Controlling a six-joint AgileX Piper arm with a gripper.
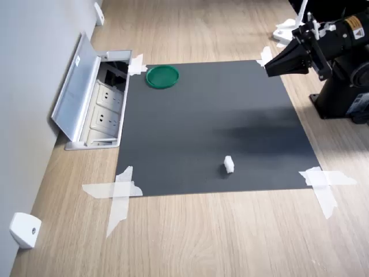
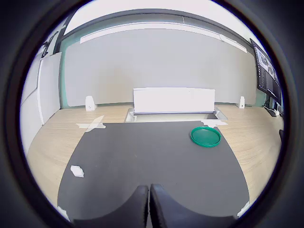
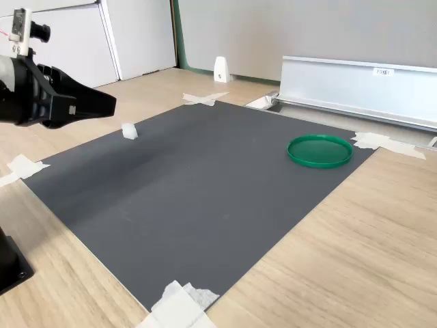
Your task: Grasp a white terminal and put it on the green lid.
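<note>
The white terminal [image 1: 229, 164] [image 3: 129, 131] [image 2: 77, 171] is a tiny white block lying on the black mat near the mat's front edge in the first exterior view. The green lid [image 1: 162, 76] [image 3: 319, 150] [image 2: 205, 136] is a flat round disc at the mat's far corner beside the socket box. My gripper [image 1: 270, 69] [image 3: 109, 104] [image 2: 148, 199] hovers above the mat's edge, well apart from both. Its fingers are pressed together with nothing between them.
The black mat [image 1: 213, 121] is taped to a wooden table with white strips [image 1: 118, 193]. An open floor socket box with a raised metal lid [image 1: 86, 101] lies by the wall. A white wedge [image 1: 24, 229] stands at the table's near left in the first exterior view.
</note>
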